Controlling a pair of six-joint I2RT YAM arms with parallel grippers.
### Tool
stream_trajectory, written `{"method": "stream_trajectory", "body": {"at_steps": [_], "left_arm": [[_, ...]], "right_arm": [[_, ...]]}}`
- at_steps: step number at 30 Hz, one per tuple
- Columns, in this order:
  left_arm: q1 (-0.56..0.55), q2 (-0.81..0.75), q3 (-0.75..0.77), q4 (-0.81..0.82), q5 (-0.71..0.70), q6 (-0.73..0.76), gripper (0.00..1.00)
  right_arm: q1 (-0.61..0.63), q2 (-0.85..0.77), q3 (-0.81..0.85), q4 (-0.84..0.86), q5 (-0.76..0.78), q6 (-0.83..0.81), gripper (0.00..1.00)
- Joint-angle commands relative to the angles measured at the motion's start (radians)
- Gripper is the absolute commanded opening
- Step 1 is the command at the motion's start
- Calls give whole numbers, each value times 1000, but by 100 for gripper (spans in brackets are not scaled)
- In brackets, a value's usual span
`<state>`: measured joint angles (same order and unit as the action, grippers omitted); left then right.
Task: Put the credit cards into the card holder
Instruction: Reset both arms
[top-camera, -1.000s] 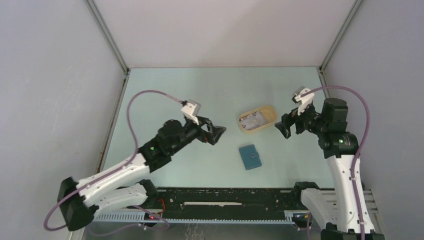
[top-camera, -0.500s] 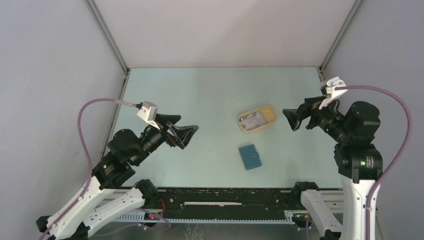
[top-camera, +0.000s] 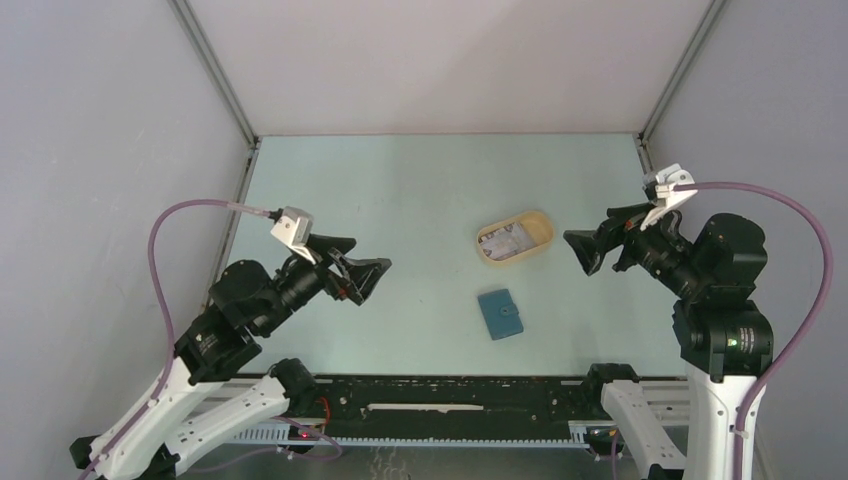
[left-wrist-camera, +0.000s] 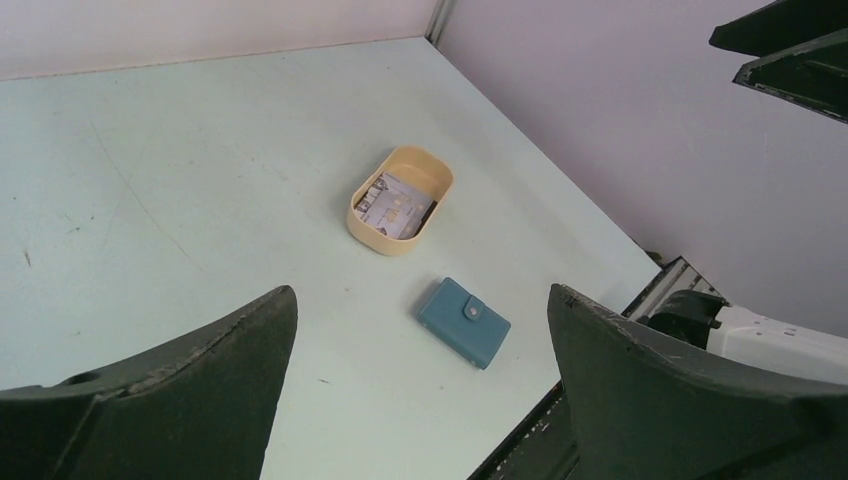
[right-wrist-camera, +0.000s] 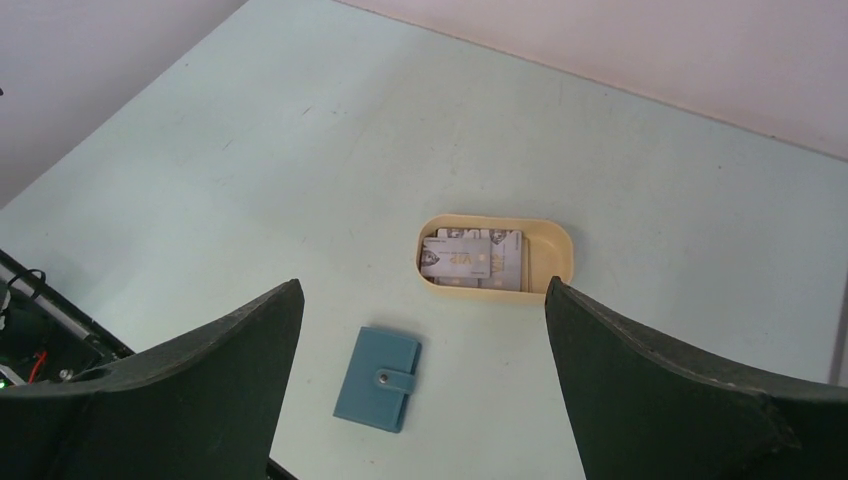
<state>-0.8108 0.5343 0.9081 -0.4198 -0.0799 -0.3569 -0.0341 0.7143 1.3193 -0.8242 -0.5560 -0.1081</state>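
The card holder (top-camera: 500, 314) is a closed teal-blue wallet with its snap flap fastened, lying flat on the table near the front edge. It also shows in the left wrist view (left-wrist-camera: 463, 322) and the right wrist view (right-wrist-camera: 378, 379). The credit cards (top-camera: 508, 241) lie stacked, whitish-grey with print, inside the beige tray (left-wrist-camera: 393, 207) (right-wrist-camera: 472, 261). My left gripper (top-camera: 368, 262) (left-wrist-camera: 420, 292) hangs open well left of the wallet, holding nothing. My right gripper (top-camera: 590, 235) (right-wrist-camera: 422, 285) hangs open to the right of the tray, also holding nothing.
The beige oval tray (top-camera: 545, 228) (left-wrist-camera: 425, 170) (right-wrist-camera: 550, 250) stands just behind the wallet. A black rail (top-camera: 450, 395) runs along the near table edge. Grey enclosure walls stand on the left, right and back. Purple cables loop over both arms.
Both arms have drawn back from the middle, the left one leftward and nearer its base, the right one rightward. Both grippers stayed open. Wallet, tray and cards have not moved.
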Motion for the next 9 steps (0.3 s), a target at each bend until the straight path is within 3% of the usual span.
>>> {"method": "stream_trajectory", "body": {"at_steps": [1,9], "left_arm": [[6,-6,61,-1,-10,22,100],[5,-8,68,-13,-17,34,100]], "right_arm": [[-3,-7,38,-13,-30,-3,100],[-4,-2,38,-7,-21,-2,100]]}}
